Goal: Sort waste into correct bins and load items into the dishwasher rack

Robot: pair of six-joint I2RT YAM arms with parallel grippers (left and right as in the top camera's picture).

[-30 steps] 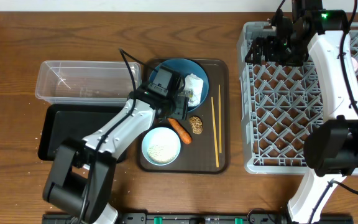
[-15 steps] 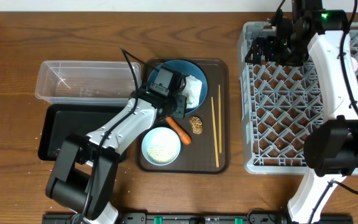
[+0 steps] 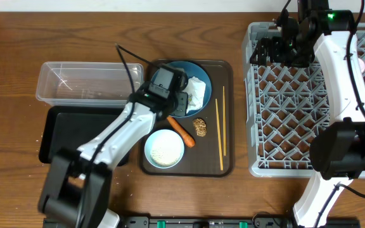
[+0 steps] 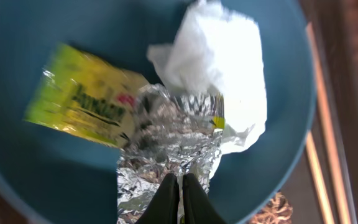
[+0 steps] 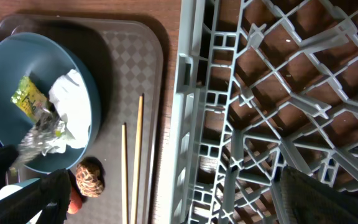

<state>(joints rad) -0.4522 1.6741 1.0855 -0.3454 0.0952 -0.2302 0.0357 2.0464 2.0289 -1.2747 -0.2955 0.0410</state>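
Pinching the wrapper [image 4: 129,124] by its crinkled silver edge: my L gripper [image 4: 180,186] is fully closed, tips meeting on the foil w/ no gap showing. The wrapper spreads just ahead of the gripper, printed yellow-green side fanned ahead-left, all inside the dark-blue bowl [image 4: 17,37]. The napkin [image 4: 222,68] sits ahead-right of the tips, its lower fold touching the foil; can't tell which lies on top.

Risks, as I judge them:
- The bite is thin, at the very edge. Foil tears or slides easily, so a fast lift could leave most of it in the bowl.
- The napkin may ride up w/ the foil where they touch, then drop outside the bowl or into the wrong bin.
- The bowl wall rises all round the gripper, so a sideways pull before clearing the rim could snag or shove the bowl.

The clear tub [image 3: 84,82] and black tray [image 3: 62,130] lie left of the gripper, beyond the rim.

My R gripper [image 5: 178,198] is spread wide, holding nothing, over the rack [image 3: 296,107], well apart.
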